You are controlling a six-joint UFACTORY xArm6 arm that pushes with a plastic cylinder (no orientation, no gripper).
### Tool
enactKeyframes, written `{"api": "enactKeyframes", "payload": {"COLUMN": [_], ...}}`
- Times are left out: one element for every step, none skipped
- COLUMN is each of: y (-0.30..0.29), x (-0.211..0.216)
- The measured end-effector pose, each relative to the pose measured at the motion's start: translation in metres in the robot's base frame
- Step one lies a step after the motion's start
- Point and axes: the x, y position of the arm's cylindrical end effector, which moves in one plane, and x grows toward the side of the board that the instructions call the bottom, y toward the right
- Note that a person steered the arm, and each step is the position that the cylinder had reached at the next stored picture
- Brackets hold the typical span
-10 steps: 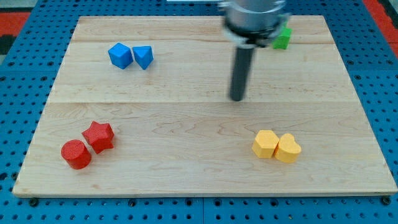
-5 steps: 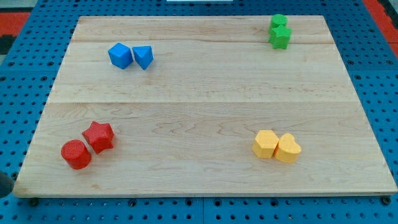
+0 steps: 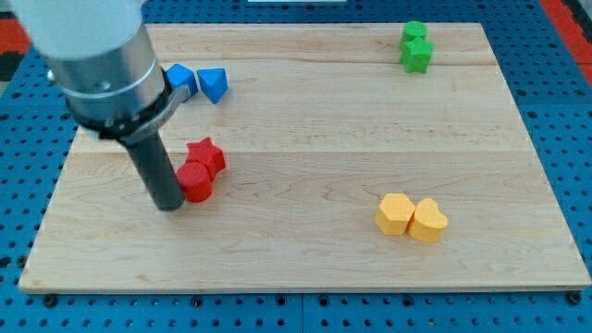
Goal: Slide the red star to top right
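Camera view, single frame: pale wooden board [image 3: 305, 250] with lengthwise plank seams, lying on a blue perforated base [image 3: 555, 314]; a patch of red shows beyond the base at the view's top corners. My tip [image 3: 170, 205] is down on the board in the left half, nearer the bottom edge than the top; the rod is plain, with nothing on it that opens or closes, so no clamping state to record. Tip sits against the left side of the red cylinder [image 3: 195, 179], which in turn touches the red star [image 3: 206, 155] just up and right of it. Red star lies left of board centre, well apart from the top right corner. Near the top left corner, two blue blocks: the left one [image 3: 182, 79] partly hidden by the arm body, the right one [image 3: 214, 84] wedge-like. Two green blocks [image 3: 415, 48] stacked close at the top right. Yellow pair [image 3: 411, 217] touching, toward the bottom right; the right one looks heart-shaped.
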Motion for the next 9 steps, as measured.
{"api": "enactKeyframes", "payload": {"y": [0.010,0.068,0.099,0.120,0.167,0.212,0.237,0.268,0.277], "x": [-0.055,-0.069,-0.071,-0.120,-0.164,-0.190,-0.214,-0.233,-0.200]}}
